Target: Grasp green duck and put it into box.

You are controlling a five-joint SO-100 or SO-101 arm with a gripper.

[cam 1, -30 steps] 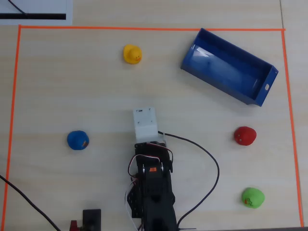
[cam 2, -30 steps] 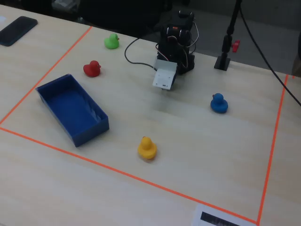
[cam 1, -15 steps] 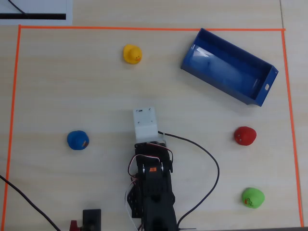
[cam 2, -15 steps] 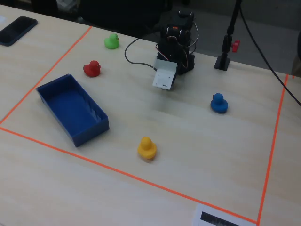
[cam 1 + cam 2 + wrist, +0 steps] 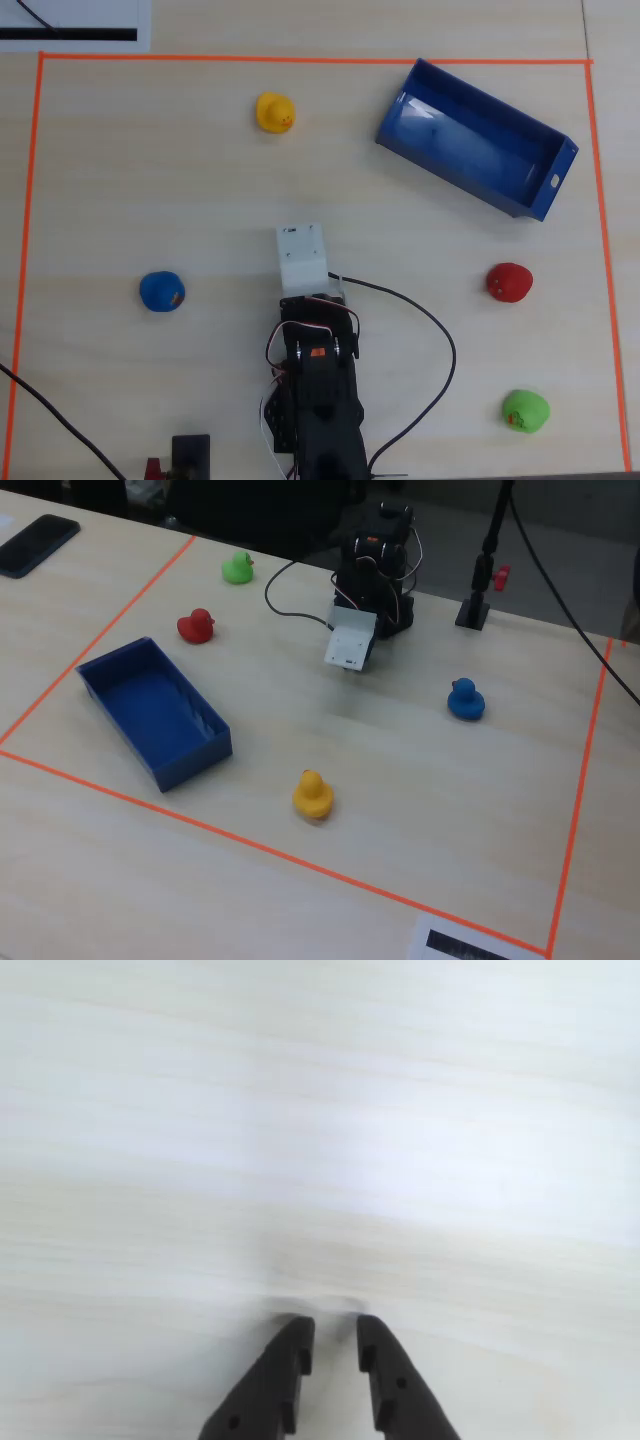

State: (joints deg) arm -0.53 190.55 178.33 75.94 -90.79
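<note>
The green duck [image 5: 525, 411] sits on the table at the lower right of the overhead view, and near the top, left of centre, in the fixed view [image 5: 237, 568]. The blue box [image 5: 470, 140] lies open-topped and empty at the upper right; in the fixed view it is at the left [image 5: 190, 752]. My gripper [image 5: 336, 1328] hangs low over bare table in the middle, its black fingers a narrow gap apart with nothing between them. In the overhead view the white wrist housing [image 5: 303, 256] hides it. The duck is far to its right there.
A red duck [image 5: 509, 282] sits between the green duck and the box. A yellow duck [image 5: 275, 111] and a blue duck [image 5: 161, 291] lie elsewhere. Orange tape [image 5: 30, 200] frames the work area. A black cable [image 5: 440, 340] loops right of the arm base.
</note>
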